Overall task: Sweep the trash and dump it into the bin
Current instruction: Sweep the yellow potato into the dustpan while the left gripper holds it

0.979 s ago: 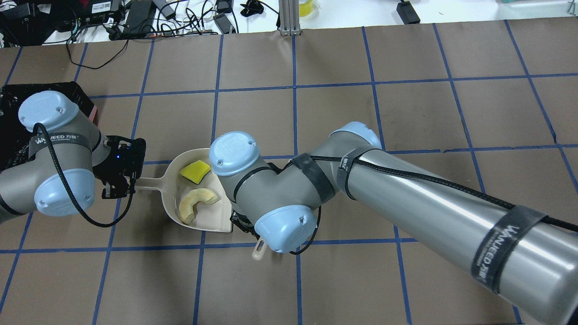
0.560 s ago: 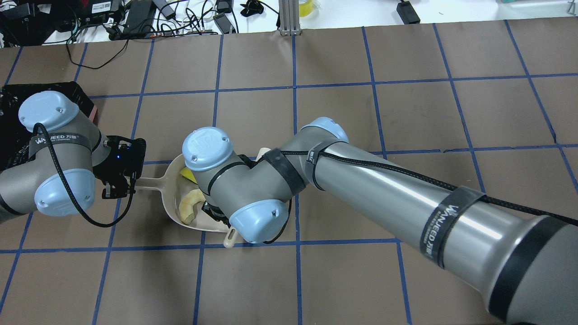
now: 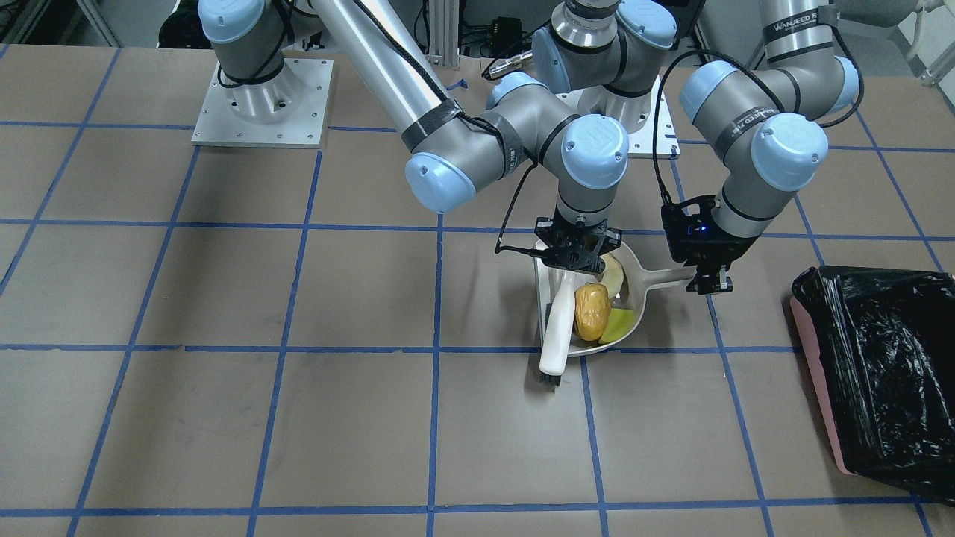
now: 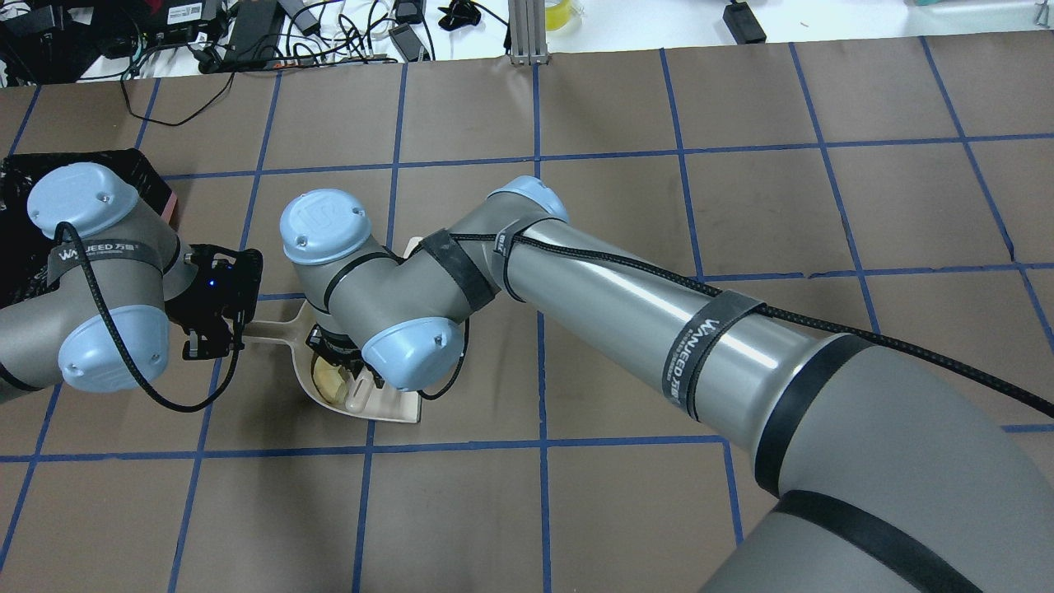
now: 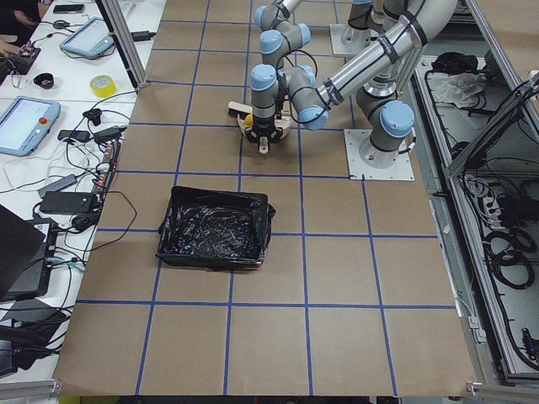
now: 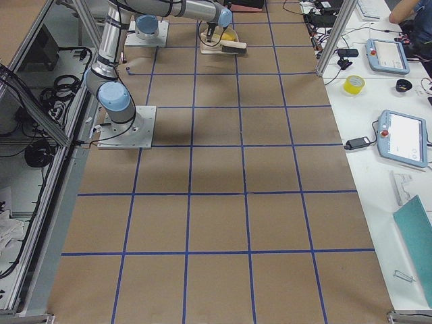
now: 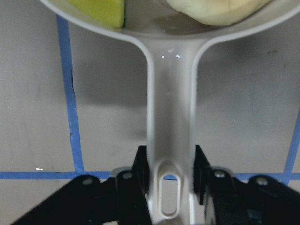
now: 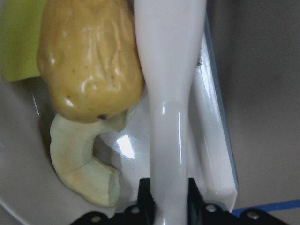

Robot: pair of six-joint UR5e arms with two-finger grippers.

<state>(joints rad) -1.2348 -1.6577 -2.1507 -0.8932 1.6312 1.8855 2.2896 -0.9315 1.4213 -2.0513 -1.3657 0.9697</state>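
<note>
The beige dustpan [image 3: 640,274] lies on the table, and my left gripper [image 3: 709,282] is shut on its handle [image 7: 171,140]. All three pieces of trash lie in the pan: the orange-brown lump [image 3: 591,311], the pale rind slice [image 3: 613,274] and the yellow-green sponge wedge [image 3: 621,325]. My right gripper [image 3: 573,257] is shut on the brush handle [image 8: 168,93]. The brush [image 3: 556,332] lies along the pan's open edge, against the lump [image 8: 89,61]. The bin [image 3: 817,388], pink with a black bag, stands apart on my left.
In the overhead view my right wrist [image 4: 362,305] covers most of the pan [image 4: 395,408], and the bin [image 4: 16,247] sits behind my left arm. Cables and devices lie beyond the table's far edge [image 4: 247,33].
My right arm has moved left across the dustpan with the brush, so its wrist now covers the sponge and rind from above. My left gripper has stayed on the handle.
</note>
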